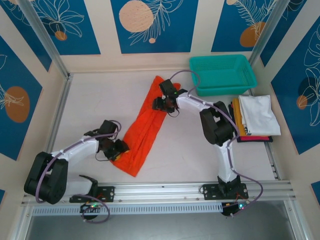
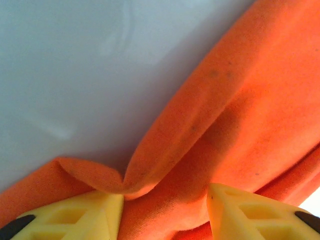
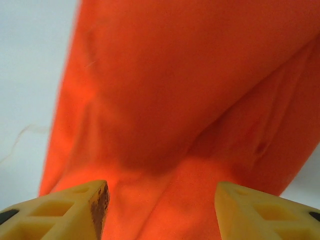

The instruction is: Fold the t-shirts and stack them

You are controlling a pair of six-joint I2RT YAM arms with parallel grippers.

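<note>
The bright orange-red t-shirt (image 1: pixel 143 129) lies as a long folded strip, running diagonally across the middle of the table. My left gripper (image 1: pixel 120 149) is at its near left end. In the left wrist view the yellow fingers (image 2: pixel 80 215) are half open over a bunched ridge of the orange cloth (image 2: pixel 240 100). My right gripper (image 1: pixel 162 104) is on the strip's far end, its jaws open and pressed down over the orange cloth (image 3: pixel 175 75). The folded t-shirts (image 1: pixel 257 114), white on top with mustard, red and dark edges, are stacked at the right.
A teal mesh basket (image 1: pixel 222 75) stands at the back right, just behind the stack. Metal rails run along the table's left side (image 1: pixel 60 107) and near edge (image 1: pixel 165 190). The bare white tabletop (image 1: pixel 100 95) lies left of the shirt.
</note>
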